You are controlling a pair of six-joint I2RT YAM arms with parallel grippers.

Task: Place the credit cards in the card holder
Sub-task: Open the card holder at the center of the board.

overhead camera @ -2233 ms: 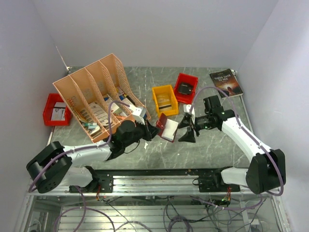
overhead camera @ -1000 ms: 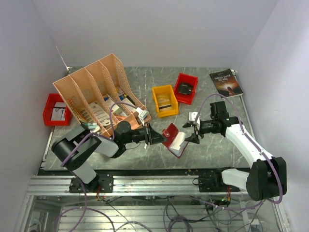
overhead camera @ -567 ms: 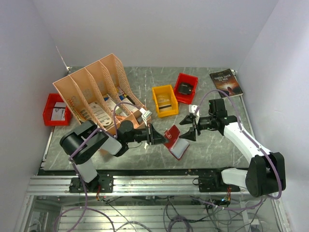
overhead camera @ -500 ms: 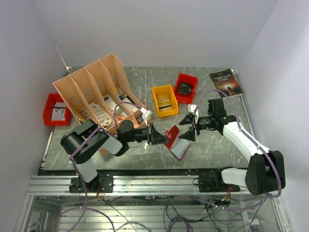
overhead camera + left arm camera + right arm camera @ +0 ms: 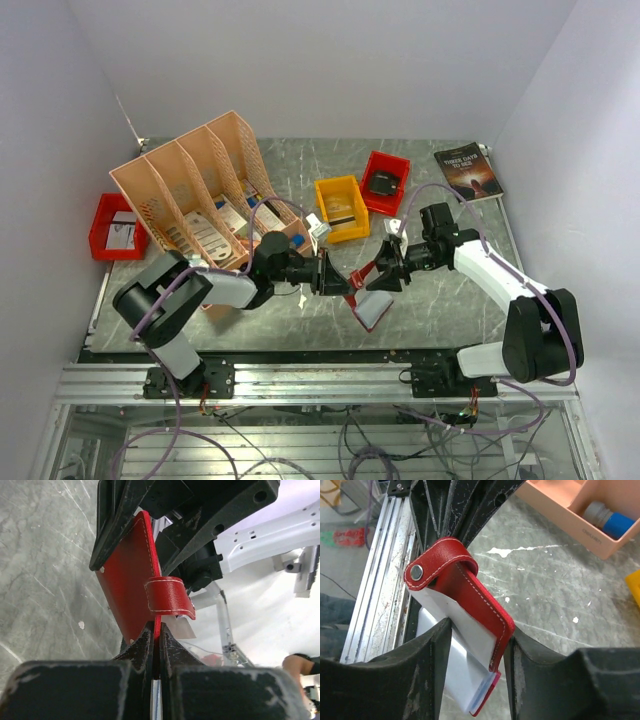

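Top external view: the card holder [image 5: 369, 309] hangs in the air between the two arms, above the grey marbled table [image 5: 300, 170] and near its front edge.
Left gripper [image 5: 338, 281]: reaches in from the left and meets the edge of the red cover.
Right gripper [image 5: 377, 279]: reaches in from the right, at the other side of the cover.
Look from above: a red cover slanting upward, with a pale block of pockets hanging below it.
Around it: a peach file rack [image 5: 175, 165] to the left rear, with a yellow bin [image 5: 335, 183] and a red bin [image 5: 396, 160] behind; all stand well apart from the card holder.
Left wrist view: the left fingers [image 5: 135, 652] are pressed together on the thin red edge of the cover, gripping it.
Cover there: a smooth red leather-like face with white stitching along the rim, standing on edge; a short red strap [image 5: 167, 597] loops off its side.
Right wrist view: the right fingers [image 5: 420, 675] flank the card holder, one by the white pockets [image 5: 462, 665], one by the red cover. They are still partly open and closing, so it is not yet clamped.
Strap there: curled over the top, with a round metal snap stud [image 5: 415, 572] at its tip.
Pockets: pale sheets fanned beneath the cover, with red trim at the lower end.
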